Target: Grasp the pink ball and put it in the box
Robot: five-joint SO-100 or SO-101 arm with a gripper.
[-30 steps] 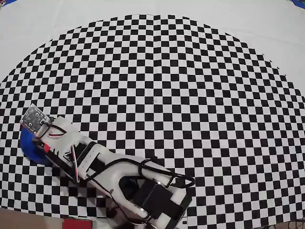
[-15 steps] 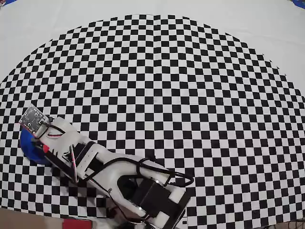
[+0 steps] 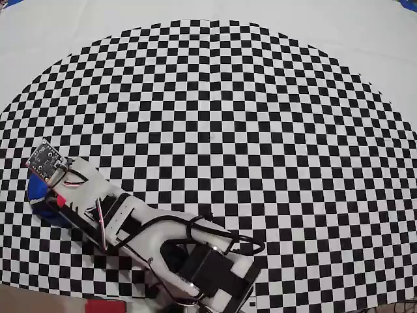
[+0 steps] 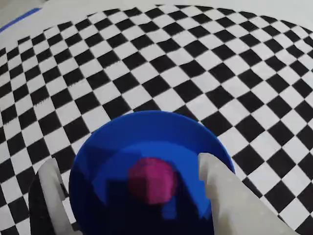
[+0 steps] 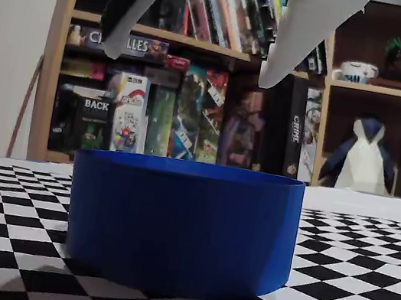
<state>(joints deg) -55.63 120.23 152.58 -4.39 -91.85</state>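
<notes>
Where tool (image 4: 132, 196) gapes, pink ball (image 4: 151, 179) below

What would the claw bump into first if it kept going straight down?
Probably the pink ball lying inside the blue box. The open claw hangs right above it, though its fingers might touch the rim first.

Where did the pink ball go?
In the wrist view, the pink ball lies inside the blue box, between the open gripper's fingers.

Checkered mat (image 3: 260, 130); bookshelf (image 5: 197, 79) behind, origami penguin (image 5: 363, 159).
</notes>
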